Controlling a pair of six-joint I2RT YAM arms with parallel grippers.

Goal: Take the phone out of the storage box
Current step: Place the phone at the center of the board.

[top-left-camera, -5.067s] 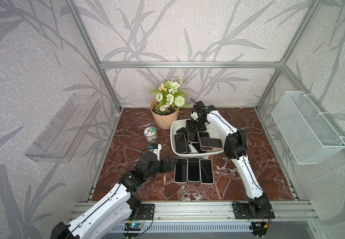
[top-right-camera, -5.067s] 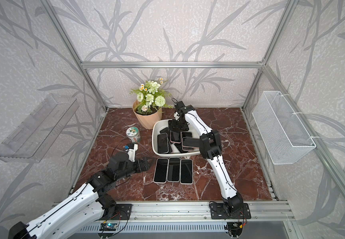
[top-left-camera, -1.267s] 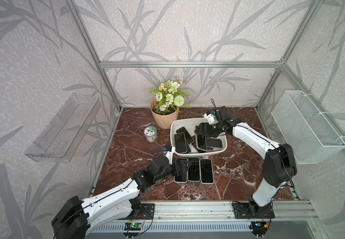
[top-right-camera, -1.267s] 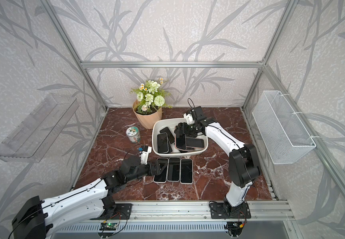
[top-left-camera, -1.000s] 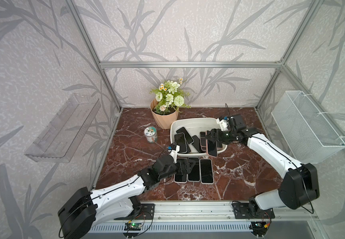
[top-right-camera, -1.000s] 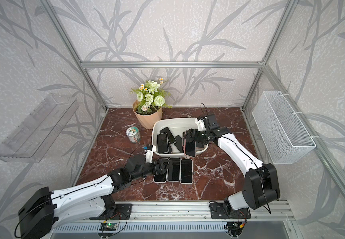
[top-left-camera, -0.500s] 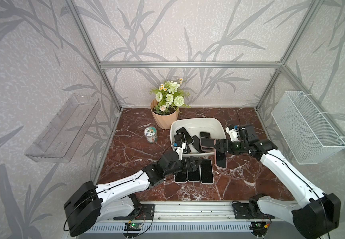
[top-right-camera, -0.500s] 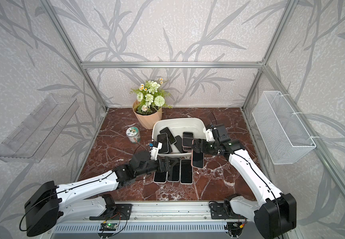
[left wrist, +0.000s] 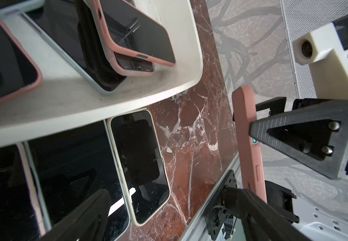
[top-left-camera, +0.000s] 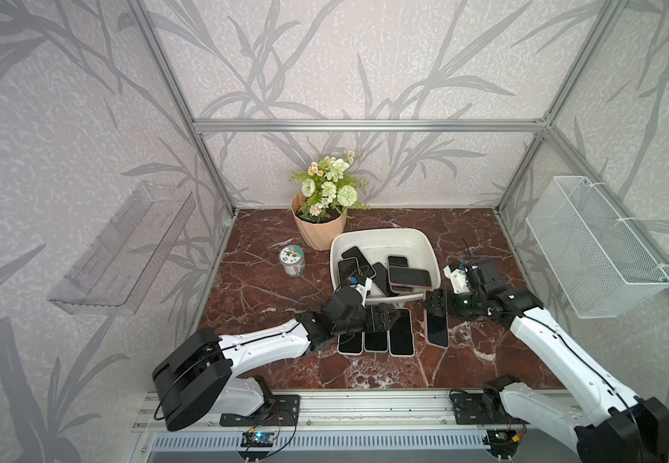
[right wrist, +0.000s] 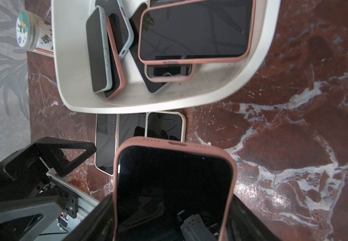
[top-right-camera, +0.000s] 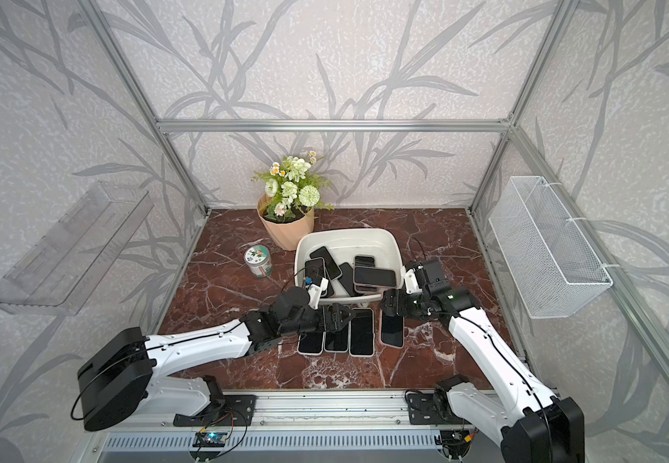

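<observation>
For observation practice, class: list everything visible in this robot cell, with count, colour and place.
storage box: one, white, mid-floor.
phones in box: several, overlapping, count unclear.
row of phones: three, dark screens, floor before box.
pink phone: one, held beside row.
flowerpot: one, beige, behind box.
jar: one, patterned lid, left of box.
clear tray: one, left wall.
wire basket: one, white, right wall.
left gripper: open, over row.
right gripper: shut on pink phone.
</observation>
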